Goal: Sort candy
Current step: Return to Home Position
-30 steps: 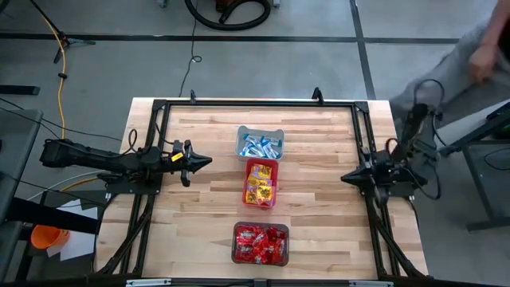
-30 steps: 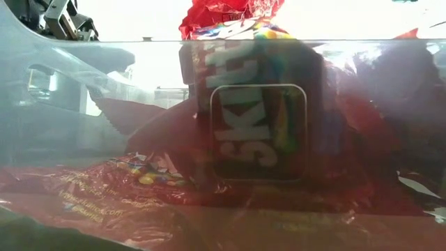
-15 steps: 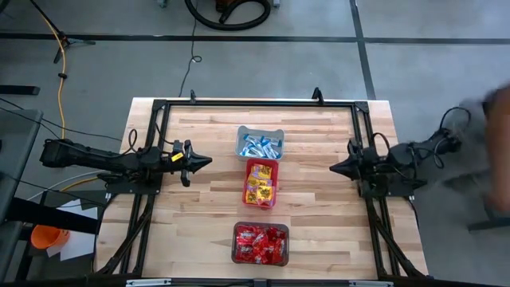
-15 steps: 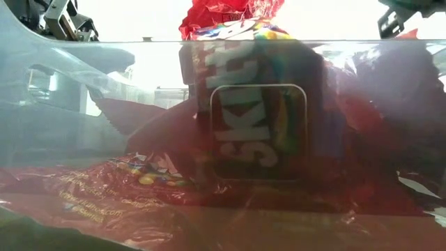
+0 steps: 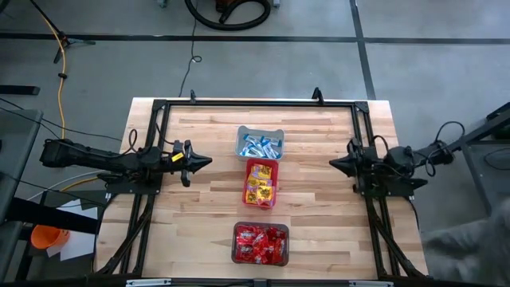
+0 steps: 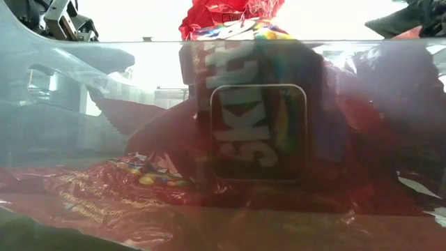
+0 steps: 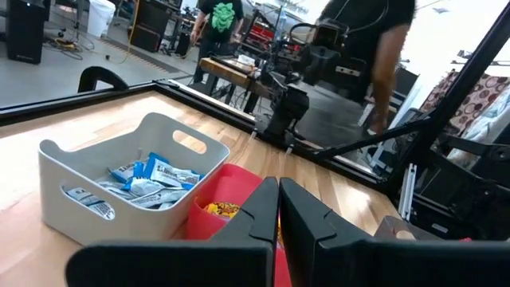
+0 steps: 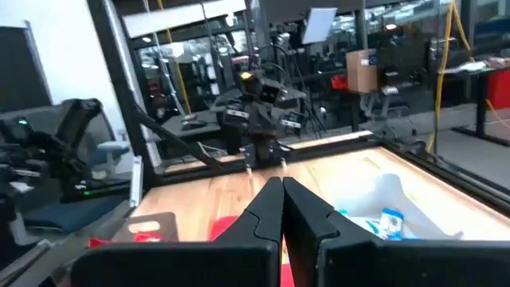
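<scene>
Candy (image 5: 260,244) sorted by colour, none loose on the desk (image 5: 319,215) that I can see; I judge the job finished.
Down the desk's middle I have the grey bin (image 5: 260,130) with blue-and-white packets, the red bin (image 5: 248,185) with yellow, and the dark bin (image 5: 235,243) with red. Each arm sits at its own side, well apart from the bins, leaving them clear. The left hand (image 5: 203,162) and right hand (image 5: 335,165) have fingers pressed together, holding nothing.
</scene>
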